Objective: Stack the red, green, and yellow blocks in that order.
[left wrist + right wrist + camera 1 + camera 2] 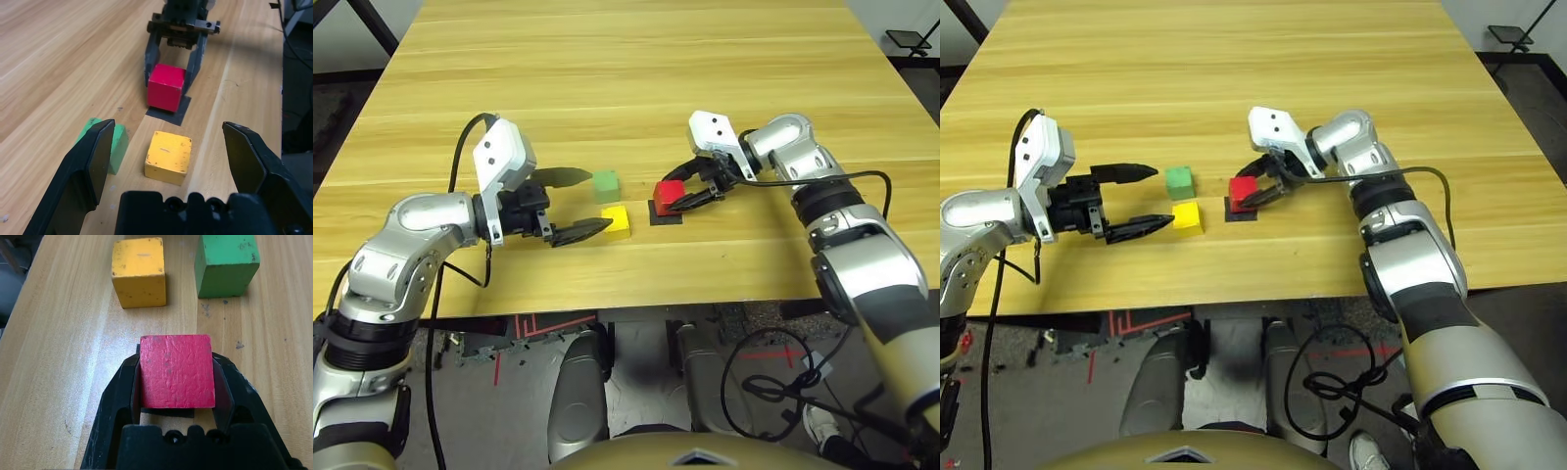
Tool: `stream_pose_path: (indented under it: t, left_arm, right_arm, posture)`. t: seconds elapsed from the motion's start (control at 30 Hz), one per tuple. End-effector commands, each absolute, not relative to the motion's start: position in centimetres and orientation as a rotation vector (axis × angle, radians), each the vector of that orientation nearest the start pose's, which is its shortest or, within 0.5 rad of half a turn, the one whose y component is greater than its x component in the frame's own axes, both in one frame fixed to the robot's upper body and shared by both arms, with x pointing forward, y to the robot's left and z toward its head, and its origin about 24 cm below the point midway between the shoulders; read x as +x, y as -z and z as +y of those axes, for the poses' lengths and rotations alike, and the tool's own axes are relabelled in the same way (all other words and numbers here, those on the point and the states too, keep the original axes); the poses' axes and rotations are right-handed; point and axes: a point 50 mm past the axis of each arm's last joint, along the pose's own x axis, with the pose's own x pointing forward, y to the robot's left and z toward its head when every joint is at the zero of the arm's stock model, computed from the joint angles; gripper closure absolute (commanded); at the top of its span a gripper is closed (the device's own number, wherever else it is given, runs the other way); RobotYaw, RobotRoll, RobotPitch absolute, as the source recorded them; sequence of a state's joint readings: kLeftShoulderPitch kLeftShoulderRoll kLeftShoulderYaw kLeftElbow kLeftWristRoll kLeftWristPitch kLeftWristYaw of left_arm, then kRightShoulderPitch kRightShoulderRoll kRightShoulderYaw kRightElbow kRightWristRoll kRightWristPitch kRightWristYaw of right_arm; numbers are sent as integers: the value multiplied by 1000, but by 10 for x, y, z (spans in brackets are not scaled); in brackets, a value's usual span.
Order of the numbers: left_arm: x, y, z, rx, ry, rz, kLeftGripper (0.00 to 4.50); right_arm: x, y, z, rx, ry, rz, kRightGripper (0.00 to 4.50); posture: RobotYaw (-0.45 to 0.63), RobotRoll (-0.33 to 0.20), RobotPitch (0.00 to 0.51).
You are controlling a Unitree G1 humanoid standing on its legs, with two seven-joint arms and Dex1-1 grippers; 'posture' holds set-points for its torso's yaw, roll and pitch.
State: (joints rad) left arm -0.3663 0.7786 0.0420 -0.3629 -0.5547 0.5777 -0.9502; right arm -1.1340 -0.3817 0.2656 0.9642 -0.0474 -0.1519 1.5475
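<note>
Patch under red block, likely stack base; right gripper grips block there. Left gripper spread, left of patch, probably awaiting green block.

1 red block, 1 green block, 1 yellow block, black patch, pale wood-grain table

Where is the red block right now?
In the left eye view, the red block is between the right end effector's fingers, over the black patch, right of the yellow block.

Place: robotics lab or workshop | Signs: wooden table, loose floor cables (rather tangled), red floor tape
</note>
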Motion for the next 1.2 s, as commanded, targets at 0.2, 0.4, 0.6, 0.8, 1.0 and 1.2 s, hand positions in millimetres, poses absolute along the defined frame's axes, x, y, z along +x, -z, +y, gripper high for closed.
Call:
stream_pose_path:
  t: [0.2, 0.4, 0.6, 0.8, 1.0, 1.2]
  left_arm:
    - [254, -199, 186, 347, 1099, 48, 0]
    - [257, -200, 187, 357, 1101, 51, 0]
    - [267, -207, 186, 382, 1110, 34, 0]
    - [285, -212, 190, 445, 1118, 18, 0]
    - [302, -207, 190, 544, 1180, 49, 0]
    - [316, -195, 183, 556, 1242, 70, 0]
  right_arm:
    - [369, -165, -117, -714, -1595, 274, 2453]
    - [367, -163, -117, -713, -1618, 286, 2453]
    - [364, -177, -124, -702, -1661, 209, 522]
    - [365, -216, -145, -702, -1585, 139, 36]
    - [365, -251, -178, -726, -1465, 120, 36]
    - [352, -249, -181, -651, -1504, 90, 36]
  posture:
    - [465, -59, 242]
    - [449, -56, 244]
    - [411, -53, 232]
    - [368, -49, 223]
    - [292, -48, 216]
    - [225, -46, 218]
